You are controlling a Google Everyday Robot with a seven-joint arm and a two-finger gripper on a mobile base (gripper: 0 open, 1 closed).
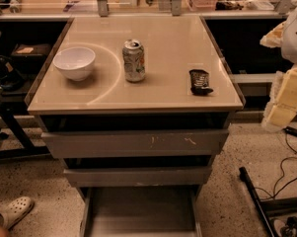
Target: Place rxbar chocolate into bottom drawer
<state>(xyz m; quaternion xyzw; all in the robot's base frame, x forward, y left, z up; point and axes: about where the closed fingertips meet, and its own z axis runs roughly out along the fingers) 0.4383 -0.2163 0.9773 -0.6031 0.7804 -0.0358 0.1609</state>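
— Beige worktop (138,95): what surrounds the rxbar chocolate (200,82)?
— White bowl (74,62) at left, soda can (133,60) at centre. The bar lies uncovered near the right edge. The bottom drawer (138,214) stands open below.
— And the tool (278,113)?
— Off the worktop's right side, apart from the bar. State: cannot tell. Lettering unreadable.

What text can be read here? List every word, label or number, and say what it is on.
Nothing can be quoted as it reads.
On the rxbar chocolate: white lettering on the dark wrapper, too blurred to read.
On the soda can: coloured print, too blurred to read.
On the bowl and the bottom drawer: none.
On the gripper, at the right edge beside the tabletop: none shows.
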